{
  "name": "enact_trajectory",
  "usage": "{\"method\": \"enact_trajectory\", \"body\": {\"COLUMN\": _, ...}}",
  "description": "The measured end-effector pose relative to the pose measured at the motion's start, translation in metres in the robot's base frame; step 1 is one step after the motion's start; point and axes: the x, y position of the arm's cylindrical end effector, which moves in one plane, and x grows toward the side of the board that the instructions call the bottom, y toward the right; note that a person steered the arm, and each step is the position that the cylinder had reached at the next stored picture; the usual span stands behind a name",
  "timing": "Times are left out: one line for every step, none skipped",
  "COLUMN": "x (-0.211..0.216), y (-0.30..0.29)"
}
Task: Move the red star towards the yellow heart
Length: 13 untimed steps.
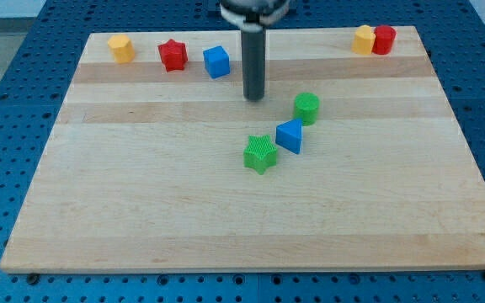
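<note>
The red star (173, 55) lies near the board's top left. A yellow block (121, 48) sits just to its left, a short gap apart. A second yellow block (363, 39) is at the top right. I cannot tell which of the two is the heart. My tip (254, 98) rests on the board right of and slightly below the blue cube (216, 61), which lies between it and the red star. The tip touches no block.
A red round block (384, 39) touches the right yellow block. A green round block (306, 108), a blue triangular block (290, 135) and a green star (260, 154) lie in a diagonal line below and right of the tip. The wooden board (141, 210) sits on a blue pegboard.
</note>
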Motion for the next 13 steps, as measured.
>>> {"method": "enact_trajectory", "body": {"x": -0.095, "y": 0.018}}
{"method": "enact_trajectory", "body": {"x": -0.132, "y": -0.050}}
{"method": "enact_trajectory", "body": {"x": -0.130, "y": -0.138}}
{"method": "enact_trajectory", "body": {"x": -0.130, "y": -0.145}}
{"method": "enact_trajectory", "body": {"x": -0.121, "y": -0.144}}
{"method": "enact_trajectory", "body": {"x": -0.131, "y": -0.110}}
{"method": "enact_trajectory", "body": {"x": -0.131, "y": -0.094}}
{"method": "enact_trajectory", "body": {"x": -0.130, "y": -0.090}}
{"method": "enact_trajectory", "body": {"x": -0.086, "y": -0.090}}
{"method": "enact_trajectory", "body": {"x": 0.004, "y": -0.089}}
{"method": "enact_trajectory", "body": {"x": 0.037, "y": -0.089}}
{"method": "enact_trajectory", "body": {"x": 0.037, "y": -0.095}}
{"method": "enact_trajectory", "body": {"x": 0.045, "y": -0.146}}
